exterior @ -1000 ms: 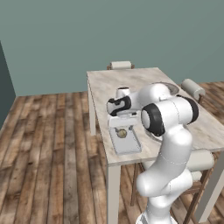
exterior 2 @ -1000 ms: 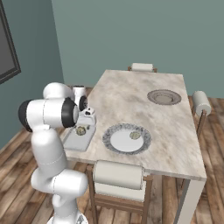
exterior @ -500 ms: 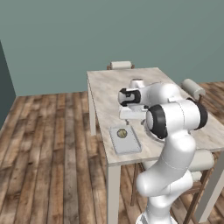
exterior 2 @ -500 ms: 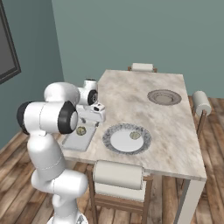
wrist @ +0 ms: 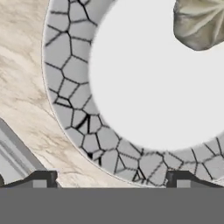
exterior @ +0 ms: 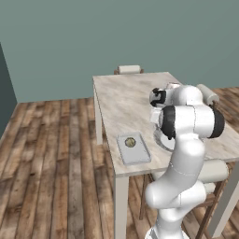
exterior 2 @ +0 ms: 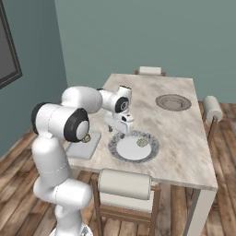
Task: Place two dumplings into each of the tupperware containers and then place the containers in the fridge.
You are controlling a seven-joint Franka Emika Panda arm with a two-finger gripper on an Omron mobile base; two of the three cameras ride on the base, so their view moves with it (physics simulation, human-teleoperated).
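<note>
Marble-look table (exterior 2: pixel 184 138), pale and veined, takes up most of the room. White arm is reaching out over its near edge. On the table, a round plate (exterior 2: pixel 119 154) with a cracked-grey rim sits close to the near edge; a second round plate (exterior 2: pixel 173 102) sits well apart, toward the far side. Beside the near plate lies a tupperware container (exterior: pixel 134 148), w/ one dumpling (exterior: pixel 130 142) already in it. Can't spot the other container. Gripper (exterior 2: pixel 120 131) hovers over the near plate's rim on the container side, fingers spread wide, nothing between them. Now the bit that matters: a dumpling on the plate (wrist: pixel 202 22) lies ahead of the fingertips and off to one side in the hand view, across the plate's white middle, not between the jaws. It's roundish, no real long axis, so I'd guess approach angle hardly matters. Looks like it needs to reach further over the plate, then drop.
</note>
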